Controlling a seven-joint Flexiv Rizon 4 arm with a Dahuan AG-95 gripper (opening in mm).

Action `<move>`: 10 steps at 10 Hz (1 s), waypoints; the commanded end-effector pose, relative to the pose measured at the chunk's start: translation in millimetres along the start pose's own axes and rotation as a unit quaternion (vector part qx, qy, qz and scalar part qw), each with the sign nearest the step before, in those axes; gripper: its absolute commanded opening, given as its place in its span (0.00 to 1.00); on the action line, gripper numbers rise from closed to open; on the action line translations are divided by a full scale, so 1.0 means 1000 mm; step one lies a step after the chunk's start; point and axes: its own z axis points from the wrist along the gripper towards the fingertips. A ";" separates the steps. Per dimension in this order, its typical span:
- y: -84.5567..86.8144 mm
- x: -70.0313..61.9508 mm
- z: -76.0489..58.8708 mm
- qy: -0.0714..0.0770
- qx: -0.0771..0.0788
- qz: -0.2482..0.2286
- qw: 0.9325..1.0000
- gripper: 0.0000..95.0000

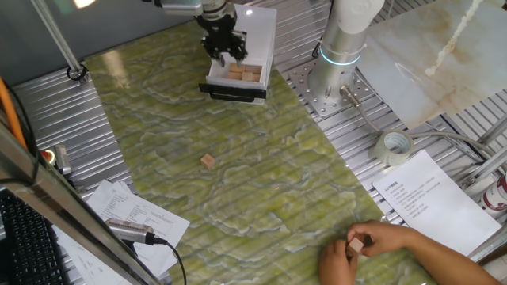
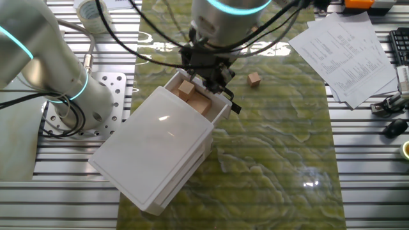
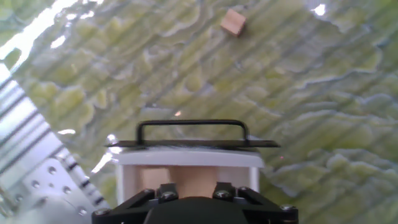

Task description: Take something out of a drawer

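Note:
The drawer is pulled out of the white box, its black bar handle facing the table's middle. Several light-tan wooden blocks lie in it. My gripper hangs just above them, open, its fingers pointing down into the tray. In the other fixed view the gripper stands over the blocks at the drawer's open end. In the hand view a tan block shows between the two fingers; their tips are visible.
One loose block lies on the green mat, also in the hand view as a loose block. A person's hand holds another block at the front right. Papers, a tape roll and the arm's base stand right.

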 end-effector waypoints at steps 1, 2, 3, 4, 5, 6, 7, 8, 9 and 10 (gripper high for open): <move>0.002 -0.006 0.010 -0.006 -0.003 -0.001 1.000 0.40; 0.004 -0.010 0.013 -0.007 -0.003 0.001 1.000 0.40; 0.004 -0.011 0.013 -0.006 -0.003 0.000 1.000 0.40; 0.004 -0.011 0.013 -0.007 -0.003 -0.002 1.000 0.40; 0.005 -0.011 0.012 -0.016 0.004 -0.005 1.000 0.40; 0.005 -0.011 0.012 -0.018 0.006 0.005 1.000 0.40; 0.005 -0.011 0.012 -0.007 0.018 0.012 1.000 0.60; 0.005 -0.011 0.012 -0.001 0.032 0.010 0.999 0.40; 0.005 -0.011 0.012 -0.003 0.044 -0.020 0.999 0.40; 0.005 -0.011 0.012 -0.006 0.045 -0.031 0.999 0.60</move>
